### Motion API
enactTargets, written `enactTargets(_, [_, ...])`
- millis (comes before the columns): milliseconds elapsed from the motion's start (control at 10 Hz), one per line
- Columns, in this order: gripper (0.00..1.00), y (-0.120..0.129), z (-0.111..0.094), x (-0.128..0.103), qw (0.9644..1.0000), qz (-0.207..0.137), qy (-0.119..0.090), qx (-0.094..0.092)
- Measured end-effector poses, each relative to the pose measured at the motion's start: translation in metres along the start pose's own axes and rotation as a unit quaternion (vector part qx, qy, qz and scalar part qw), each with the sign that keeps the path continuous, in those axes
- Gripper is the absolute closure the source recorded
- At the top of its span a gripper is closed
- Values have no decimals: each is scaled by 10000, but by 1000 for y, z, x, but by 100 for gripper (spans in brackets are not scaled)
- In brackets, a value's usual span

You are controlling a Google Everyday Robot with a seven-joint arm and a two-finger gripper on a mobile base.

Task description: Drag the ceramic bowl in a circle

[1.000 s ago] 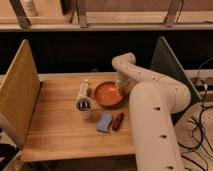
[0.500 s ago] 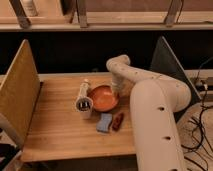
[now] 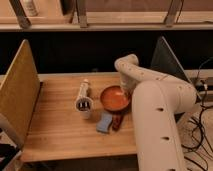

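A wooden table (image 3: pixel 55 132) is holding the bowl (image 3: pixel 113 99) near its middle, a sponge (image 3: pixel 104 121) just beside it. The gripper (image 3: pixel 124 93), closed, is seemingly pressing the bowl's right rim. It is best sweeping slowly with steady contact, skirting the sponge.

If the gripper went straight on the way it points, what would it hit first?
Probably the ceramic bowl: the gripper points down at its far right rim, with the table right beneath. The arm hides whether they already touch.
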Motion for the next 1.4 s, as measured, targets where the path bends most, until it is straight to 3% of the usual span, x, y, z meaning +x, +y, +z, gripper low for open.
enactTargets(200, [100, 4, -6, -23, 9999, 19, -120, -33])
enactTargets(400, [100, 29, -14, -42, 9994, -148, -249, -198])
enactTargets(700, [100, 66, -28, -34, 9970, -572, -308, -424])
enactTargets(900, [100, 59, -29, -15, 9969, -673, -232, -337])
enactTargets(1200, [100, 20, -20, 10, 9992, -401, -4, -22])
enactTargets(1400, [100, -13, -13, 7, 9998, -73, 69, 184])
